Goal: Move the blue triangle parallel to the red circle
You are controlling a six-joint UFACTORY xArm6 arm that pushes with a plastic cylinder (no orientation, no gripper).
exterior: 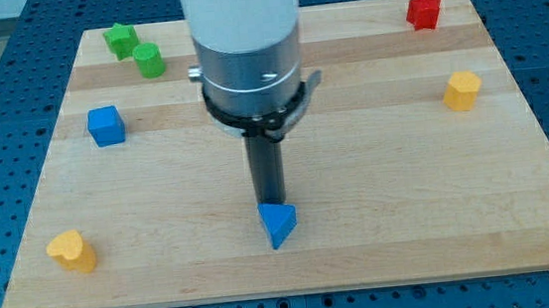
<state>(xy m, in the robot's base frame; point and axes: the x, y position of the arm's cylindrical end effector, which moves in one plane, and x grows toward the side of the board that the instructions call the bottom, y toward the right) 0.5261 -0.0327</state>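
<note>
The blue triangle (279, 223) lies near the board's bottom edge, a little left of centre. My tip (272, 203) stands right behind it, at its top edge, touching or almost touching it. No red circle can be made out; the only red block (423, 10) is star-like and sits at the board's top right corner. The arm's white and grey body hides the board's top centre.
A green star-like block (121, 38) and a green round block (149, 59) sit at the top left. A blue cube (106, 126) is at the left. A yellow block (72, 251) is at the bottom left, another yellow block (462, 90) at the right. The wooden board (409, 212) lies on a blue perforated table.
</note>
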